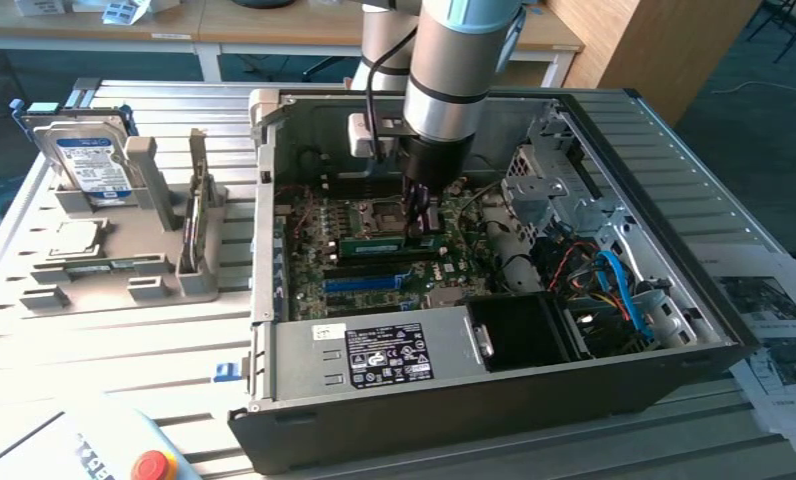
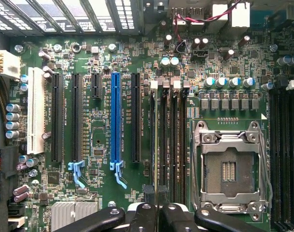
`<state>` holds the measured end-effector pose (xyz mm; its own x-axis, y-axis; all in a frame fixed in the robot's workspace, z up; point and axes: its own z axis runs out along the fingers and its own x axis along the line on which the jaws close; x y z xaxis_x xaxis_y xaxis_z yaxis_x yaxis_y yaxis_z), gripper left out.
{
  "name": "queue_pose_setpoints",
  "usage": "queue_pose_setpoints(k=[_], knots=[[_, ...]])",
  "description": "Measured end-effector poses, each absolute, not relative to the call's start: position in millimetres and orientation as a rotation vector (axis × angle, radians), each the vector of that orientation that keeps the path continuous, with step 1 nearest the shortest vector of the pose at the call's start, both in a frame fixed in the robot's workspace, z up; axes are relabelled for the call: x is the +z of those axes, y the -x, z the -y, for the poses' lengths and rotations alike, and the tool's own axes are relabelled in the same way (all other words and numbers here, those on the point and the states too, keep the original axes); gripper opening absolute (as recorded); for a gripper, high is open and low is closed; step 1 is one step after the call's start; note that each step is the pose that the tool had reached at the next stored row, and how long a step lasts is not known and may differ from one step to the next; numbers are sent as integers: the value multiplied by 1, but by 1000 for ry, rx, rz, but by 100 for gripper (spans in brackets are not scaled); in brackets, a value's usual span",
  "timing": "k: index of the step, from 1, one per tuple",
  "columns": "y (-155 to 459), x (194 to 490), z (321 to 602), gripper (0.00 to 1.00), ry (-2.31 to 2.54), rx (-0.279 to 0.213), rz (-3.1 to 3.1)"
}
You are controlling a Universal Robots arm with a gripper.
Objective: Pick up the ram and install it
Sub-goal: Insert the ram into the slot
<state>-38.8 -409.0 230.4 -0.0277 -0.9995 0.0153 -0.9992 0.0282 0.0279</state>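
Inside the open computer case (image 1: 665, 370), my gripper (image 1: 418, 228) reaches straight down to the motherboard (image 1: 358, 280). It is shut on the ram (image 1: 378, 243), a long green stick standing on edge at the memory slots beside the processor socket. In the wrist view the ram (image 2: 157, 140) shows edge-on as a thin line running away from my gripper (image 2: 158, 200), lined up with the leftmost black memory slot (image 2: 152, 135). I cannot tell how deep it sits in the slot. A second, similar stick (image 1: 195, 215) stands in the grey holder outside the case.
The grey holder (image 1: 118, 270) on the exterior view's left also carries a hard drive (image 1: 89, 160) and a square processor chip (image 1: 75, 238). The empty processor socket (image 2: 231, 169) lies beside the memory slots. A power supply (image 1: 371, 355), cables (image 1: 618, 285) and drive cage crowd the case.
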Motion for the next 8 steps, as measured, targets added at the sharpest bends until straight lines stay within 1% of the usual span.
queue_pose_setpoints(k=[8], knots=[[39, 230, 409, 12, -2170, -15, 2229]])
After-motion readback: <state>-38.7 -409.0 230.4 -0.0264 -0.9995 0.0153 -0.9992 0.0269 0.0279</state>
